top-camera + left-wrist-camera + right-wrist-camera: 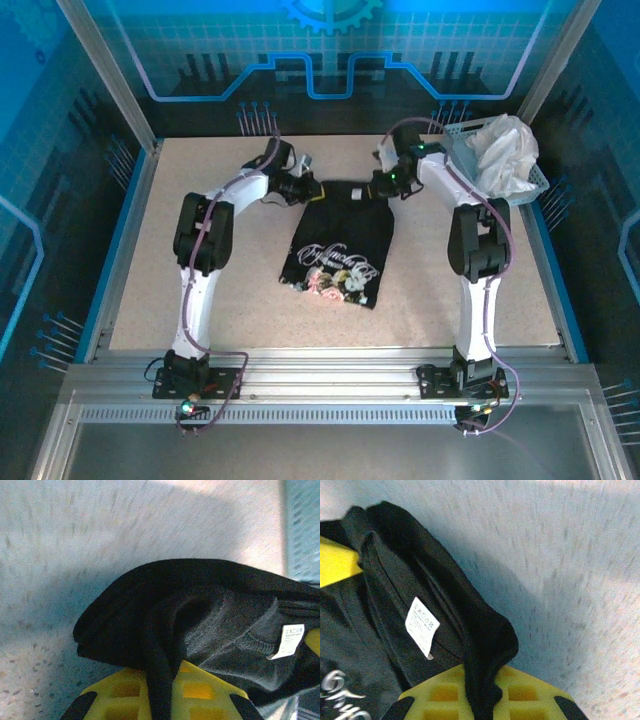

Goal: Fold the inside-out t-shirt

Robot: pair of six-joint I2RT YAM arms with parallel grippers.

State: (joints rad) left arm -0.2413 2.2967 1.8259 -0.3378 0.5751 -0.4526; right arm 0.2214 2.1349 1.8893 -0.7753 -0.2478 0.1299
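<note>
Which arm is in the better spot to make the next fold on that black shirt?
Neither left nor right stands out. The left gripper and right gripper are each shut on one end of the t-shirt's far edge, with its white label between them. The fold probably needs both pulling together.

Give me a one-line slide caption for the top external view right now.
Left gripper and right gripper pinch the far edge of the black t-shirt, print up, on the table.
</note>
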